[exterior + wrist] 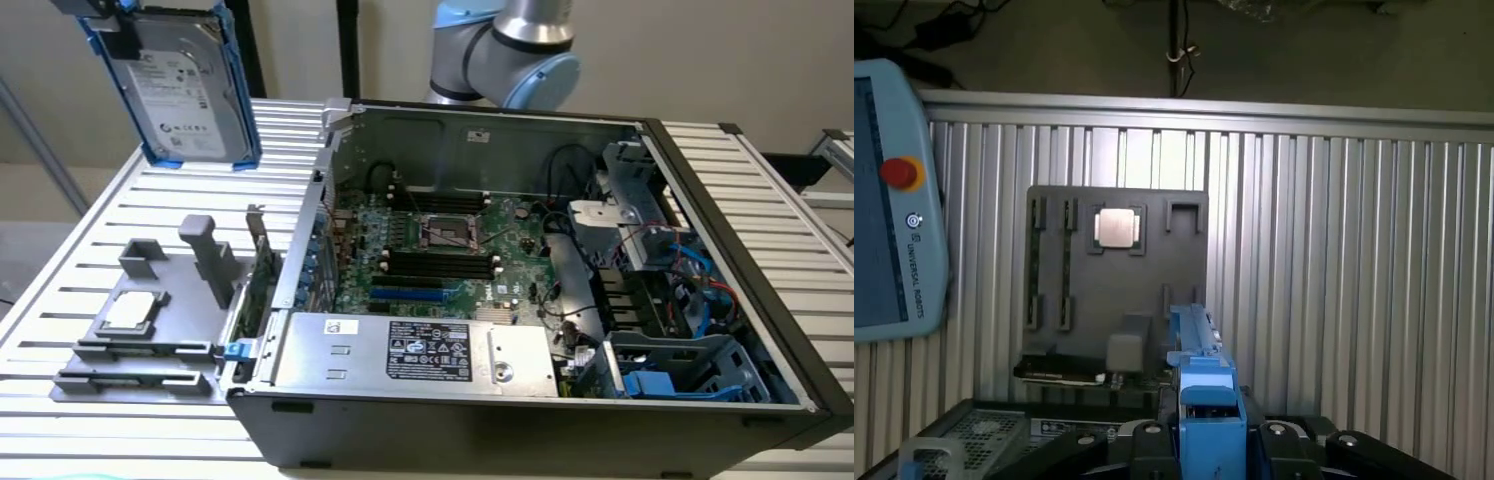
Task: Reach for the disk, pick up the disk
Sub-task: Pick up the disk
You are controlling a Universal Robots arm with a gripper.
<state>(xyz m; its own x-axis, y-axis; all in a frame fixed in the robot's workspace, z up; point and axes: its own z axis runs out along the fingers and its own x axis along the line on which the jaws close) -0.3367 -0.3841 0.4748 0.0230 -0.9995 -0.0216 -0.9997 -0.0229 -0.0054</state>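
Note:
The disk (pixel 187 85), a silver-grey hard drive with a white label in a bright blue caddy, hangs upright in the air above the slatted table's far corner, at the exterior view's left. My gripper (pixel 110 14) holds it from above at its top edge, shut on it. In the wrist view the blue caddy (pixel 1202 390) shows edge-on, clamped between my dark fingers (pixel 1146 436), with the gripper (pixel 1209 440) closed around it high over the table.
An open computer case (pixel 694 180) with motherboard and a silver box with a black label (pixel 414 350) stands at the centre. Beside it lies a grey fixture plate (pixel 147 345) (pixel 1084 300) carrying a small silver chip (pixel 130 312) (pixel 1118 228). A teach pendant (pixel 884 200) is nearby.

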